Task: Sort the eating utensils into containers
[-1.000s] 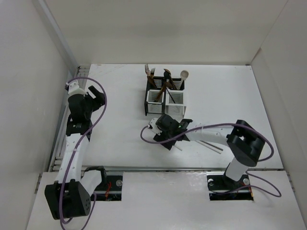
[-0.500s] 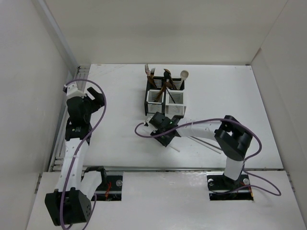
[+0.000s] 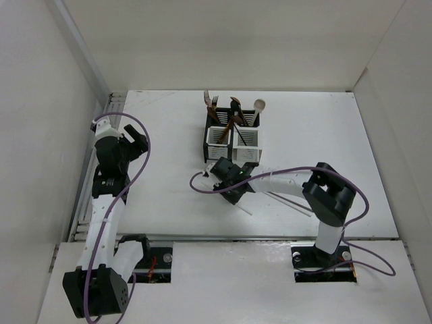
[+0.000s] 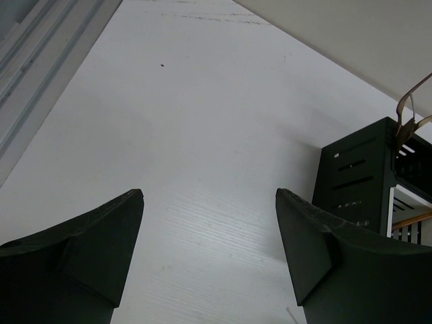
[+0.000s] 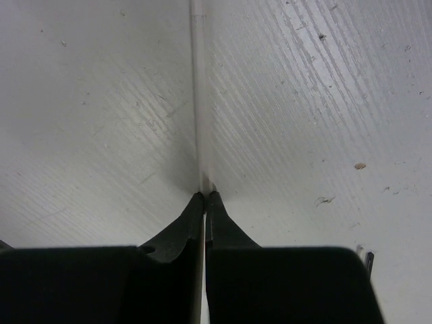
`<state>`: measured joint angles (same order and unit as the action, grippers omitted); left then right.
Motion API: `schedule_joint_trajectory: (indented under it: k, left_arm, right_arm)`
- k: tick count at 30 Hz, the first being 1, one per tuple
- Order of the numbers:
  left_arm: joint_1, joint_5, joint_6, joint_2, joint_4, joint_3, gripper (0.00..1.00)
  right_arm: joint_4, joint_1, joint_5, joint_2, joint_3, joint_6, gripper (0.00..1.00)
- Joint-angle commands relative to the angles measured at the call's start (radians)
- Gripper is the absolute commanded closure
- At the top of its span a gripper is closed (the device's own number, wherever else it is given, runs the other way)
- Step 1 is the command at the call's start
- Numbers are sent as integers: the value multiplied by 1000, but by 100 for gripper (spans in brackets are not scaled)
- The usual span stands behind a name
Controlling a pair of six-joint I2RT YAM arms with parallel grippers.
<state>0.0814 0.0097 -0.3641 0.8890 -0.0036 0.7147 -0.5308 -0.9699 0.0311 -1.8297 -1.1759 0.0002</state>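
My right gripper is low on the table, just in front of the containers. Its jaws are shut on a thin pale chopstick, which runs straight ahead along the table in the right wrist view; its near end pokes out behind the gripper. A second pale chopstick lies on the table to the right. The two joined black-and-white containers hold forks, dark utensils and a pale wooden spoon. My left gripper hangs open and empty at the far left, with a container's black corner to its right.
Purple cables loop beside both arms. A white wall with a rail borders the table on the left, and more white walls close it at the back and right. The table is white.
The right gripper closed its jaws on the pale chopstick. The left arm shifted only slightly and stays open.
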Motion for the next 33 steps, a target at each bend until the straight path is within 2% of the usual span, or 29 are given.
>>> schedule_joint_trajectory:
  k: [1, 6, 11, 17, 21, 25, 28, 33]
  left_arm:
    - [-6, -10, 10, -5, 34, 29, 23]
    - [-6, -1, 1, -5, 56, 8, 23]
    - [-6, -1, 10, -5, 65, 8, 23]
    - [-6, -10, 43, -5, 103, -1, 23]
    - [-6, -1, 44, -5, 139, -20, 23]
    - [15, 29, 34, 43, 129, 24, 23]
    - [15, 29, 60, 68, 129, 46, 23]
    - [44, 39, 60, 88, 151, 57, 23]
  right_arm:
    - [-28, -3, 27, 21, -14, -17, 100]
    - [0, -3, 49, 179, -103, -43, 100]
    - [123, -3, 69, 303, -122, -65, 100]
    - [523, 135, 85, 429, -56, -106, 100]
    - [768, 310, 20, 414, -8, -147, 100]
    - [851, 437, -115, 386, 10, -158, 100]
    - [943, 503, -192, 345, 59, -167, 100]
    - [1095, 527, -258, 290, 134, -131, 100]
